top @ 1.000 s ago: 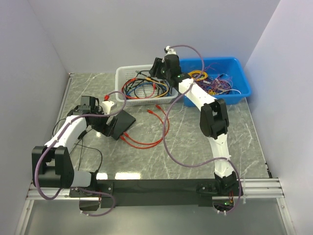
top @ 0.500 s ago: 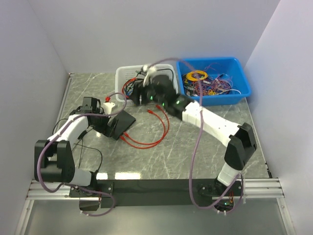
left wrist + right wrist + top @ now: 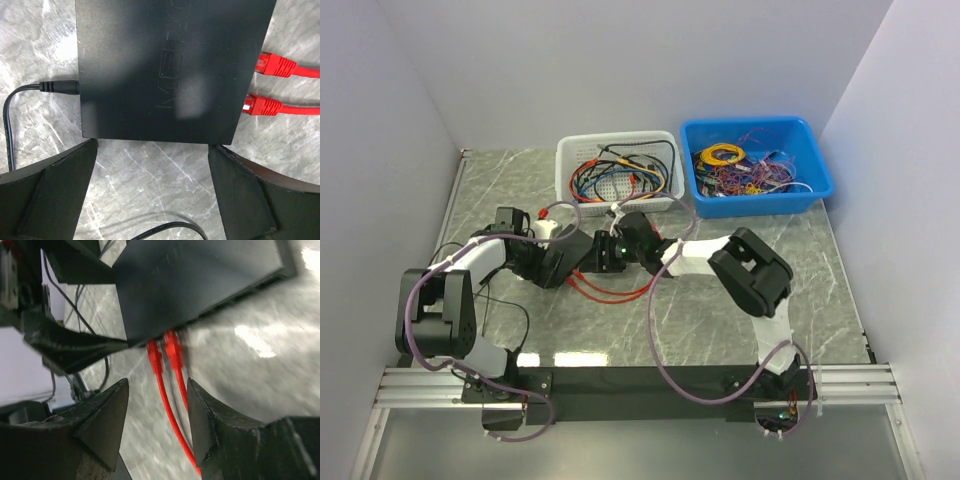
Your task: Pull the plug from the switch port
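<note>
The switch [image 3: 565,262] is a flat matte-black box on the marble table, left of centre. In the left wrist view the switch [image 3: 170,65] has two red plugs [image 3: 267,85] in its right edge and a black power cord [image 3: 55,87] in its left edge. My left gripper [image 3: 152,200] is open just short of the switch's near edge and holds nothing. My right gripper [image 3: 157,385] is open, with both red cables [image 3: 167,400] running between its fingers just behind the plugs [image 3: 165,350]. In the top view the right gripper [image 3: 595,255] is at the switch's right side and the left gripper [image 3: 538,265] at its left.
A white mesh basket [image 3: 567,150] with tangled cables stands at the back. A blue bin [image 3: 820,185] of wires is at the back right. The red cables [image 3: 615,292] loop over the table to the right of the switch. White walls close in both sides.
My right arm has swung from above the white basket down and left to the switch's port side. The left gripper has shifted slightly toward the switch.
</note>
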Robot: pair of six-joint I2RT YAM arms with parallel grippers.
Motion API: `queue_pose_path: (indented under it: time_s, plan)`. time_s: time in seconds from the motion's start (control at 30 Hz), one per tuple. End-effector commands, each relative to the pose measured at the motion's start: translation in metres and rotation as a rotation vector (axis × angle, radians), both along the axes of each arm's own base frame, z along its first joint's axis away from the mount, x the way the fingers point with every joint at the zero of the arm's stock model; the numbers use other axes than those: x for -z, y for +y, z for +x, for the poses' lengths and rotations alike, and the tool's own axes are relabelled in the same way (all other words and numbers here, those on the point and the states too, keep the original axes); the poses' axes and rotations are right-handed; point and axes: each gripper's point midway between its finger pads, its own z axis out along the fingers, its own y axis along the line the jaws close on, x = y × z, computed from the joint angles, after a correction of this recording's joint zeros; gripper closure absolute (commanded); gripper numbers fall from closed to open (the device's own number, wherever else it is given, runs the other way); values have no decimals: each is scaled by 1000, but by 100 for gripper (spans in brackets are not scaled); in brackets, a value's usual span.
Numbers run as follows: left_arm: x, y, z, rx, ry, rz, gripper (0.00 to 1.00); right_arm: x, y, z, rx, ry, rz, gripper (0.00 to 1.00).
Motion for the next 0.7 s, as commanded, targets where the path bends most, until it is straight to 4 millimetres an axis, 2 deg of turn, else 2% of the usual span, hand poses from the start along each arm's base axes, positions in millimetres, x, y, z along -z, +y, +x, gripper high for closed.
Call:
queue_pose_path:
  time_s: [0.0,0.1,0.33,0.37,0.4,0.63,0.67]
  plan:
    - [1,-2,7,-9,-26,-13,1,-29,33,16,7,-27,140,43]
    - [2,-2,7,-8,-26,-14,1,-6,35,20,28,21,102,43]
    - [0,-8,8,3,-26,-43,1,29,38,6,9,114,90,45]
    - [0,-7,7,4,-25,-41,1,29,39,6,6,111,107,45]
    - [0,-8,7,4,-26,-44,1,38,40,2,3,143,107,45]
    - [-1,-11,5,9,-23,-57,1,51,49,0,9,221,197,51]
    - [-1,-11,4,9,-22,-57,1,47,50,3,14,212,222,54]
